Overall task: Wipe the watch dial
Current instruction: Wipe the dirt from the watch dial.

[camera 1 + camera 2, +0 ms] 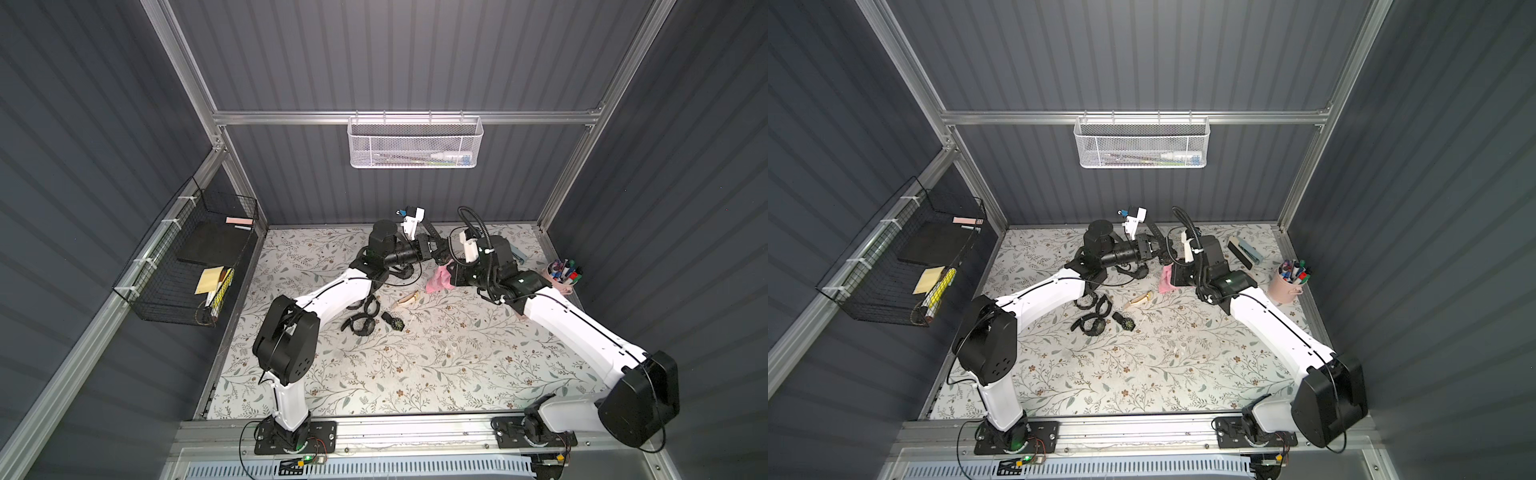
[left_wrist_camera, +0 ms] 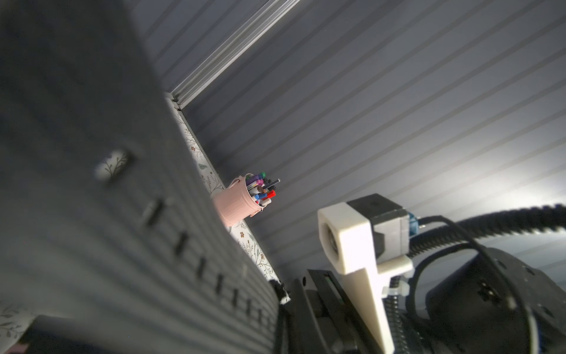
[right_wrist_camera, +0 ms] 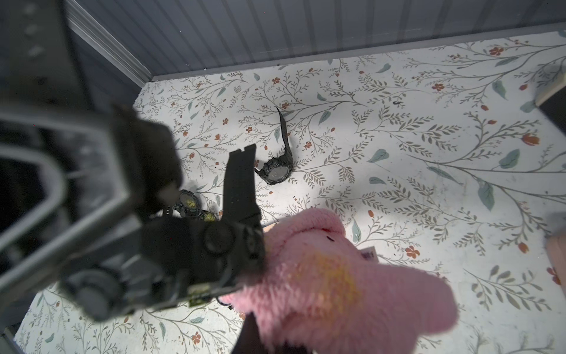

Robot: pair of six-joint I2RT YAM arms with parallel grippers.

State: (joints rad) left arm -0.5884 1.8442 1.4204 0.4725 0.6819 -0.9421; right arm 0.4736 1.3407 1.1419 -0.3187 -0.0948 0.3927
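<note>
watch is up off the table at far centre, case clamped in the left gripper, jaws narrow, strap sticking up, pink cloth touching its right side; dial hidden behind the cloth. Right gripper, just right of the watch, is pinched tight on the pink cloth. I'd hold the watch rigid and rub short light strokes square across the face, else it may twist in the jaws
</note>
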